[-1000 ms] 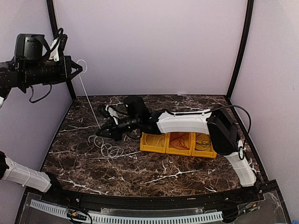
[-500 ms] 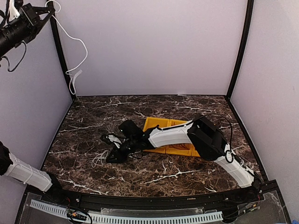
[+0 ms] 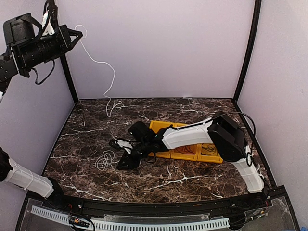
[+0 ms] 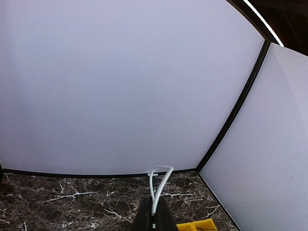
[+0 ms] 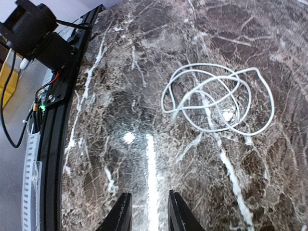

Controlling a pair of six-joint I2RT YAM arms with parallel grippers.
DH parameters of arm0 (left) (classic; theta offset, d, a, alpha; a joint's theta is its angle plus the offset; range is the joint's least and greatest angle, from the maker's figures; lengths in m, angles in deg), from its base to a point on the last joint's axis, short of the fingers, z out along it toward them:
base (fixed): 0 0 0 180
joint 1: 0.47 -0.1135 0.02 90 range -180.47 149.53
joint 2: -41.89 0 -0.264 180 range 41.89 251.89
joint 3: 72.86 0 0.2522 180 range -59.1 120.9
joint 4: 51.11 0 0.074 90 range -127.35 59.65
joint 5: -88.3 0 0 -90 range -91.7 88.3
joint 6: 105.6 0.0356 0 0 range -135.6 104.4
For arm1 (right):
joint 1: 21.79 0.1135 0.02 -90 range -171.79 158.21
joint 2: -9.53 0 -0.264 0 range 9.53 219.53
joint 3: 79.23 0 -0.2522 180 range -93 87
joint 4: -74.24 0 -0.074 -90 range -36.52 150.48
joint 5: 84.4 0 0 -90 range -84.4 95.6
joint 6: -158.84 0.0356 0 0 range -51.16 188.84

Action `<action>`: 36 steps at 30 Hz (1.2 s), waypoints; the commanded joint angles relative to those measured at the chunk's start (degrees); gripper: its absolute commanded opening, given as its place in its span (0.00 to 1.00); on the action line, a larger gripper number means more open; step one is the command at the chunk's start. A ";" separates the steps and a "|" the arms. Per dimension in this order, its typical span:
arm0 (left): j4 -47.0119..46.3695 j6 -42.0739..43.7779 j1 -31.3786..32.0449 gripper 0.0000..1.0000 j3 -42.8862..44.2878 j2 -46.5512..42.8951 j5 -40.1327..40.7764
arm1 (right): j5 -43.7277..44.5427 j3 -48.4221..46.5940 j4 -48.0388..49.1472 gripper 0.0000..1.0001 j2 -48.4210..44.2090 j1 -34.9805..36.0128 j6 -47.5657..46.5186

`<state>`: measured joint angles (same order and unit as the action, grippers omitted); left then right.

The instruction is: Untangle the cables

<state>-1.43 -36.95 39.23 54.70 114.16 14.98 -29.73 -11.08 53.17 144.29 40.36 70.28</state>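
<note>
Tabletop [image 3: 192,178] of dark brown marble pattern with white veins, enclosed by pale lilac walls. Left arm [image 3: 33,48] stands high at the rear left corner; white-shelled right arm [image 3: 192,134] lies low across the table. Yellow plastic compartment bin [image 3: 166,126] sits behind the right fingers, under that arm; a thin red cable [image 3: 185,152] and a thin black cable [image 3: 210,148] show in its compartments, partly hidden. Left gripper [image 4: 154,204] is fully closed, its black fingers [image 4: 144,217] pinching a thin white cable strand [image 3: 103,65]; a short loop protrudes beyond the fingertips, and the rest hangs from them free above the table. Right gripper [image 5: 149,195] has its black fingers [image 5: 120,216] slightly parted with nothing between them, tips low over the tabletop. Loose white cable coil [image 5: 216,96] lies flat ahead of those fingertips, apart from them. Strand and coil are separate cables.
</note>
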 commanded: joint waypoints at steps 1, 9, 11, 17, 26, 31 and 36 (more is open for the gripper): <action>-5.85 2.01 -0.15 0.00 -4.34 -3.72 1.92 | 2.77 5.57 -1.30 0.29 -10.71 0.42 -6.89; -10.89 2.51 -0.15 0.00 -11.47 -3.05 -0.36 | 4.25 17.88 -5.23 0.34 -21.94 0.31 -15.42; -10.66 2.98 -0.15 0.00 -11.72 -2.07 -1.61 | 6.00 21.97 -4.47 0.34 -26.88 0.25 -16.96; -7.88 4.00 -0.13 0.00 -10.20 2.01 -6.04 | 7.46 30.88 -7.45 0.40 -42.73 -5.04 -21.55; -13.41 2.61 0.26 0.00 -14.85 7.62 -17.52 | 3.69 41.02 -10.09 0.40 -59.04 -27.09 -20.15; -16.96 1.53 1.00 0.00 -14.96 12.19 -23.10 | 5.10 50.48 -1.22 0.40 -66.36 -41.49 -13.92; -20.35 1.33 2.03 0.00 -14.82 15.96 -24.58 | 5.69 52.77 0.96 0.40 -68.68 -51.08 -13.31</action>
<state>-16.64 -34.96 40.44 39.99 128.57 -6.02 -23.83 40.66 48.30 77.36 -6.17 54.67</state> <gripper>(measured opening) 0.009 0.401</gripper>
